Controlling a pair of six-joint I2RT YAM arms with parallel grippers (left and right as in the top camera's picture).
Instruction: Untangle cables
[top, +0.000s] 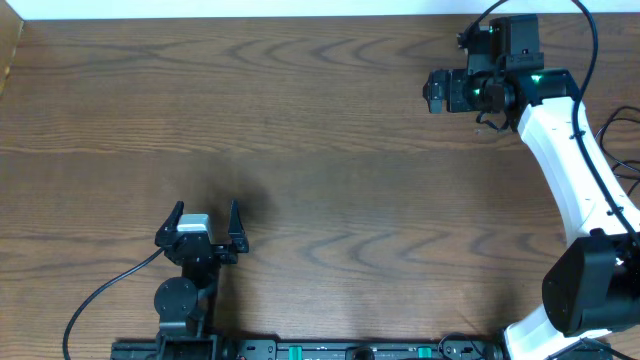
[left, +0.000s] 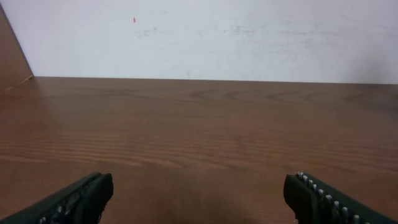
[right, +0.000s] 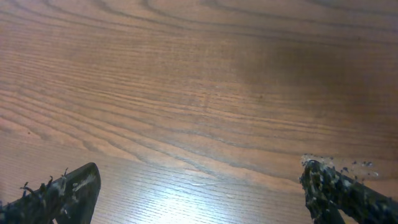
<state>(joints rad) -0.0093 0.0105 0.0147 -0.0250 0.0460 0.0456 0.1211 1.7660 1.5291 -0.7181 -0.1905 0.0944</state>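
Overhead, the left gripper (top: 205, 213) and the right gripper (top: 436, 90) are being shown spread wide and empty above the wooden table (top: 330, 150), black cables are being shown at the right edge of the view, and reaching them is judged to be called for before any grasp.

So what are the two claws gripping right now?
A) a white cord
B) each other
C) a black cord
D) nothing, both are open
D: the left gripper and the right gripper both stand wide open in their wrist views, holding nothing.
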